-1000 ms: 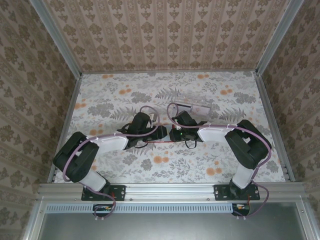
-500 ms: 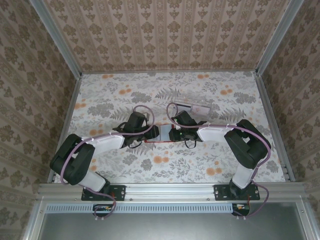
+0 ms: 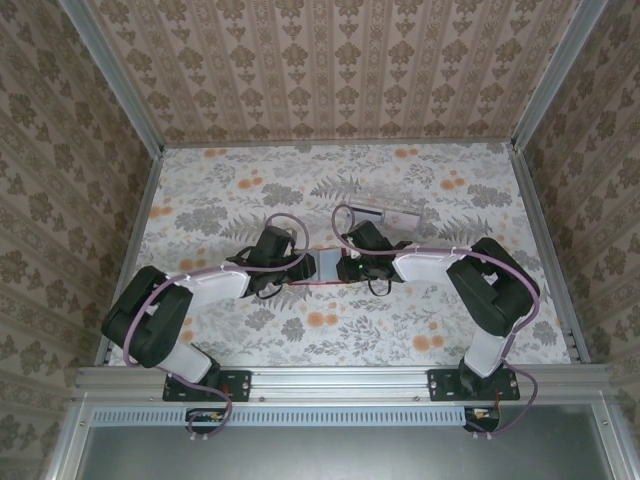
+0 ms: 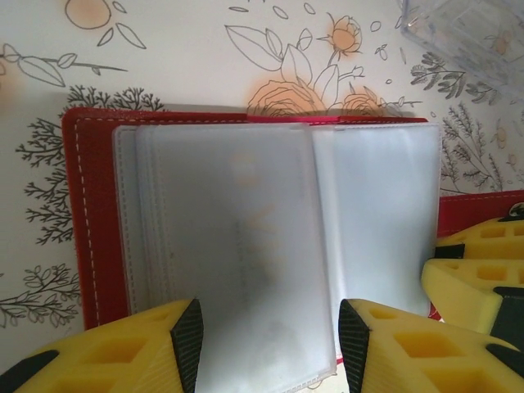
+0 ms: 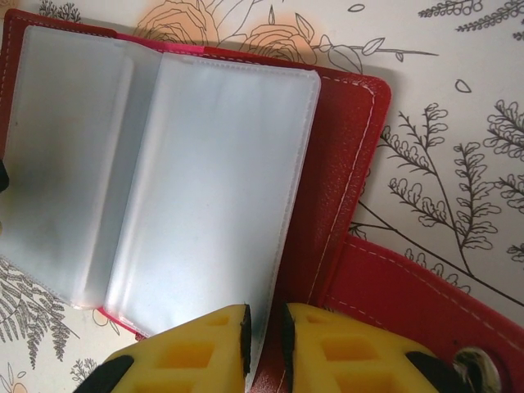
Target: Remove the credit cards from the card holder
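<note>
Top external: clear box (image 3: pixel 386 213) (beyond holder (image 3: pixel 325 267))

Floral-patterned table (image 3: pixel 458 329), walled on three sides.
The red card holder (image 3: pixel 322 268) lies open near its middle; a clear plastic piece (image 3: pixel 386 213) lies farther back, apart from it.

High overview; wrist close-ups sharing card holder (image 4: pixel 86 221)

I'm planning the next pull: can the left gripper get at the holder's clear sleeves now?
Probably yes: the left gripper is open astride a sleeve of the card holder, nothing over it.
</note>
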Controlling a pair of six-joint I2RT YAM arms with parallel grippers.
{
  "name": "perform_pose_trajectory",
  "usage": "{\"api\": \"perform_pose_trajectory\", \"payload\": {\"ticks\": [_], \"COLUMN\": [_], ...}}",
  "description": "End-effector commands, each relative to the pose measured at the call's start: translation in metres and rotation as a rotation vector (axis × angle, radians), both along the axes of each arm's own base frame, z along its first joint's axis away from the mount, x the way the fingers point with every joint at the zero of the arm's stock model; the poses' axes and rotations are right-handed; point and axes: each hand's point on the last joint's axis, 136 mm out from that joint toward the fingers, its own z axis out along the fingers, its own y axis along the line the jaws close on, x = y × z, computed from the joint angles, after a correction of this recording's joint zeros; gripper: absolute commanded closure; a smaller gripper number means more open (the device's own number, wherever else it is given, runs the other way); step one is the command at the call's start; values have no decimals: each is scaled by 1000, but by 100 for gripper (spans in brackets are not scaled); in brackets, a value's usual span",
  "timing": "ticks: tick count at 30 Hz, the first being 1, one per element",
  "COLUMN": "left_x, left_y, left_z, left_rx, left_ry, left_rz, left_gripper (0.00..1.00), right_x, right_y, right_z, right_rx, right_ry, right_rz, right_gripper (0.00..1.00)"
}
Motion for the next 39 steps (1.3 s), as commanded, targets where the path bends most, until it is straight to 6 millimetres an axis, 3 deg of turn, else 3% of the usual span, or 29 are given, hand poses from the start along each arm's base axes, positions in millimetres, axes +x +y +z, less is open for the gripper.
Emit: {"api": "perform_pose_trajectory", "payload": {"ticks": [1,17,30,39], "left_x": [-2,-3,-7,-7], "left_y": [10,24,8,9], "left_z": [-8,-4,-16,-7], "left_rx": [43,76,33,57], "left_ry": [12,-18,26,-3], "left_rz": [14,54,1,6], "left_gripper": [50,50,50,50], "right_x": [-11,-12,-13,-12], "right_y": [1,1,1,1], "right_z": [-16,-18,-20,-19], "right_rx": [-17,-18,-22,-19], "right_ry": [65,72,76,76], "right_rz": [10,8,9,10], "right_gripper": [78,78,78,78]}}
